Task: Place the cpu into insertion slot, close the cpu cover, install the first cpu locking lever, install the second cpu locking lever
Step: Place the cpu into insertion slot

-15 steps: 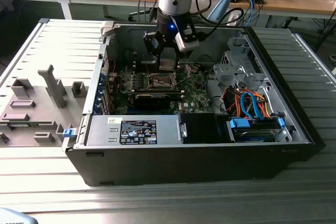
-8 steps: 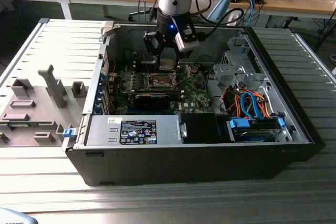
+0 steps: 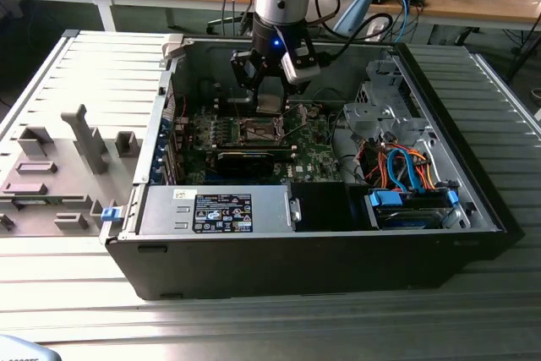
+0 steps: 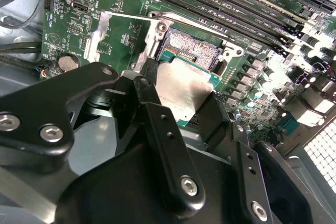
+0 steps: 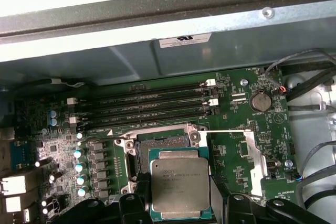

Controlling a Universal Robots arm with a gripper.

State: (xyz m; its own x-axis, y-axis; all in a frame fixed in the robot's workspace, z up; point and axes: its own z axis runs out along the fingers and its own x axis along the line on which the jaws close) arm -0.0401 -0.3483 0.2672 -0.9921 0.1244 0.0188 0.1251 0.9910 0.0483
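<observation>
Open computer case (image 3: 296,264) on a ribbed desk (image 3: 254,327)
Labelled box (image 3: 221,212) at its front, coloured cables (image 3: 404,166) toward the exterior view's right

We are finding no print that we can make out. In the exterior view we are seeing a black label (image 3: 222,213) with white marks on the grey box (image 3: 161,209), and a small white sticker (image 3: 184,194) just beside it. In the first wrist view a white label (image 5: 185,40) is sitting on the case wall (image 5: 105,59), and faint etched lines are showing on the cpu (image 5: 180,182), too small to tell.
</observation>
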